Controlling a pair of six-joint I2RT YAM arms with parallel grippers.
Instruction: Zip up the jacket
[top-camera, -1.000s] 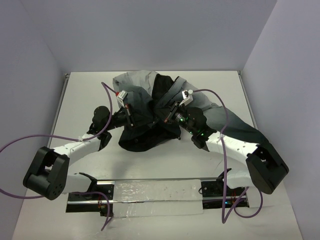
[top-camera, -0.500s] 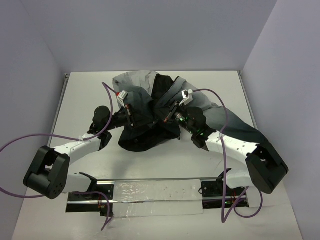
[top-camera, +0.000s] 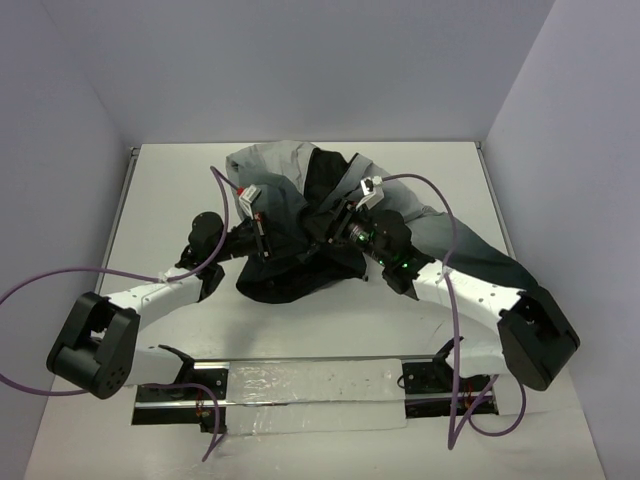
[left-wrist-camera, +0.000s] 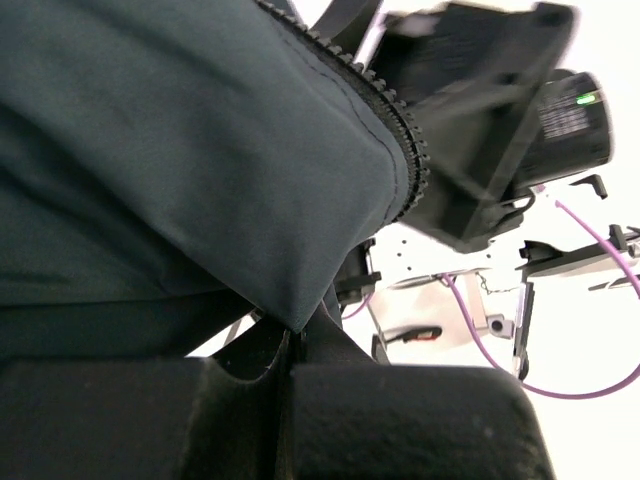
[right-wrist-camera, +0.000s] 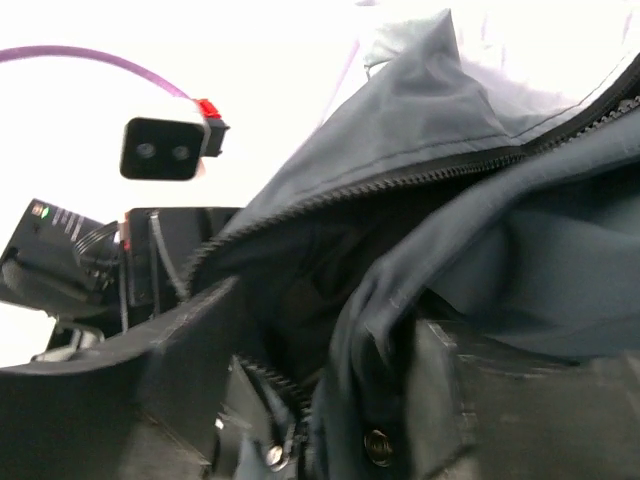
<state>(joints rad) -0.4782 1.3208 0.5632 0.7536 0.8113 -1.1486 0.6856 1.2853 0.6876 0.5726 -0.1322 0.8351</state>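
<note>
Plainly early: the jacket (top-camera: 300, 215) lies heaped mid-scene, front open, and the zipper teeth (right-wrist-camera: 400, 180) run as two separate rows. My left gripper (left-wrist-camera: 290, 370) pinches one front edge and my right gripper (right-wrist-camera: 335, 400) is opening around the other flap. No slider engagement visible — by my judgement the whole zip run remains.

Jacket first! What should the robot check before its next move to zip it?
1. The jacket lies on the table: ok.
2. The left jaws pinch cloth: ok, it runs down between them.
3. The right jaws grip cloth: not ok, they are opening; cloth sits between them.
4. The zipper teeth are in view: ok.
5. The zipper sides are joined: not ok, they gape apart.
6. The slider is found: cannot tell.
</note>
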